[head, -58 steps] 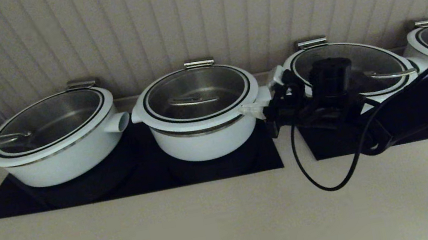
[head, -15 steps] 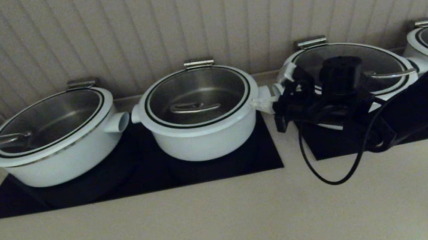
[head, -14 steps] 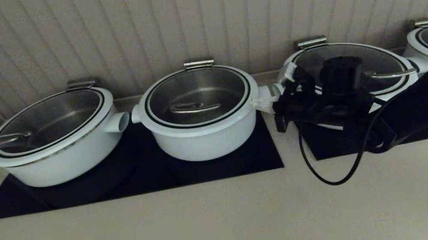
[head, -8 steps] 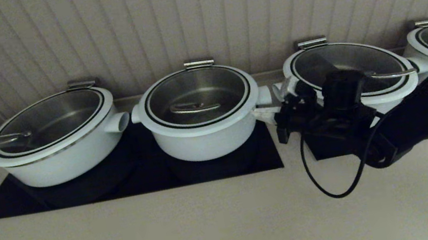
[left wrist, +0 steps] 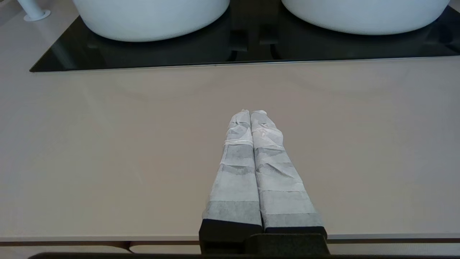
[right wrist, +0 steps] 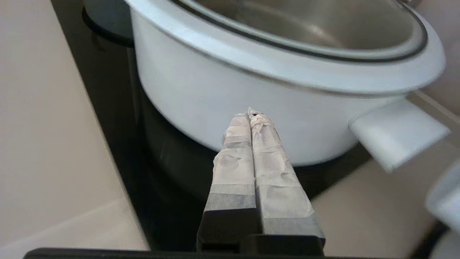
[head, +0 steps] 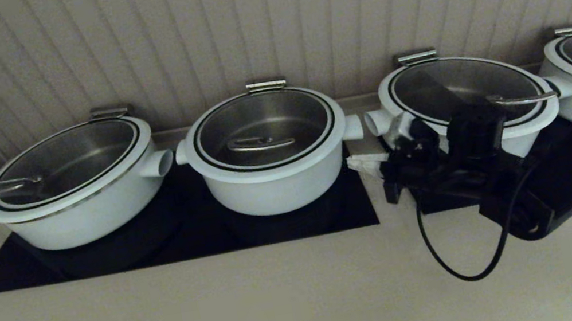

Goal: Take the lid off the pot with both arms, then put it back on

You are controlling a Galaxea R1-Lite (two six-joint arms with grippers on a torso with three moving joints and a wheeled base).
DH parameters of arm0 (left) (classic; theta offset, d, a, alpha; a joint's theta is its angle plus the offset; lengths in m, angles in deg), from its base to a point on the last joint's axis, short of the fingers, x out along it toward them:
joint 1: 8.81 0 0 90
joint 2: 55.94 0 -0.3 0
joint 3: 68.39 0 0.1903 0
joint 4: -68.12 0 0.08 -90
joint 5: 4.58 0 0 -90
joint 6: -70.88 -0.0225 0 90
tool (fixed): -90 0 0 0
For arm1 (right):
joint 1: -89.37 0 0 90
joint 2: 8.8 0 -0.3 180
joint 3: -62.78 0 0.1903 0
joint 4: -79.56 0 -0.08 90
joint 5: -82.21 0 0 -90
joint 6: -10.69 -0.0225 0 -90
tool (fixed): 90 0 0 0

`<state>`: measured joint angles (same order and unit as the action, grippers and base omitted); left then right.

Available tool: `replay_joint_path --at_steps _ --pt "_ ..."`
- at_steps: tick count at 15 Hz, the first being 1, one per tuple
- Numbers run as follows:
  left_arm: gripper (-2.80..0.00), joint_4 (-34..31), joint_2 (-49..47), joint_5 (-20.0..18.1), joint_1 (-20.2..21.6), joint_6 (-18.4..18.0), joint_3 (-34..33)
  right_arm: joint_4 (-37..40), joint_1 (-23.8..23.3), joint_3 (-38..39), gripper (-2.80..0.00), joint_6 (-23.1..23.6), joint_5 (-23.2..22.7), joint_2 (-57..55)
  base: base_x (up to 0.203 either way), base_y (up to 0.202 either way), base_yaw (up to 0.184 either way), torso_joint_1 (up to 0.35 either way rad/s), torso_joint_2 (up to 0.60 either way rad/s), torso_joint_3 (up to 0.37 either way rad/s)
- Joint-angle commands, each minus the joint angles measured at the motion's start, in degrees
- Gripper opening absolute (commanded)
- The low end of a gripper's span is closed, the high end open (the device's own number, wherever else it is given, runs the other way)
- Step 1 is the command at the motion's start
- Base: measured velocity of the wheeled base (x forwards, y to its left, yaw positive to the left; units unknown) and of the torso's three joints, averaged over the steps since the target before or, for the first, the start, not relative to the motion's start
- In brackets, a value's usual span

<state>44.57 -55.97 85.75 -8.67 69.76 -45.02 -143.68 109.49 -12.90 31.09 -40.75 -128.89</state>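
Beige tabletop (head: 229, 309) is seen bearing the round white steel-lined pot (head: 273, 183), its white-rimmed glass lid (head: 262, 123) seated again, so the task is judged nearly complete. Right claw (head: 364, 160), pressed together and empty, has been drawn back rightward and lowered; left claw (left wrist: 250, 113), likewise pressed together, is parked nearer.

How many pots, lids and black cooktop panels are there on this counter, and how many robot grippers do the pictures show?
Round white pots: 4, including the narrower, deeper pot in the middle
Glass lids with white rims: 4, including the lid with the central steel bar handle
Black cooktop panels: 2
Grippers: 2, the right gripper and the left gripper
Total: 12
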Motion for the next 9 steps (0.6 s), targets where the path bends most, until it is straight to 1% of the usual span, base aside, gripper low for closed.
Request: replay_joint_path --at_steps 1,4,6,7,9 --pt "-2.8 0.01 0.02 0.02 -0.04 -0.02 0.0 -0.44 -0.51 3.24 -2.8 0.1 -0.23 4.19 0.0 0.0 0.0 0.0 0.0 0.0" --pt "-2.8 0.01 0.02 0.02 0.04 -0.02 0.0 0.48 -0.61 7.15 -2.8 0.17 0.27 9.62 0.0 0.0 0.0 0.0 0.0 0.0" --pt "-2.8 0.01 0.02 0.02 0.04 -0.02 0.0 2.42 -0.63 8.87 -2.8 0.14 0.76 13.57 0.0 0.0 0.0 0.0 0.0 0.0" --pt "-2.8 0.01 0.02 0.02 0.04 -0.02 0.0 3.73 -0.67 9.15 -2.8 0.11 1.76 15.8 0.0 0.0 0.0 0.0 0.0 0.0" --pt "-2.8 0.01 0.02 0.02 0.04 -0.02 0.0 7.12 -0.78 9.37 -2.8 0.09 6.1 20.29 0.0 0.0 0.0 0.0 0.0 0.0"
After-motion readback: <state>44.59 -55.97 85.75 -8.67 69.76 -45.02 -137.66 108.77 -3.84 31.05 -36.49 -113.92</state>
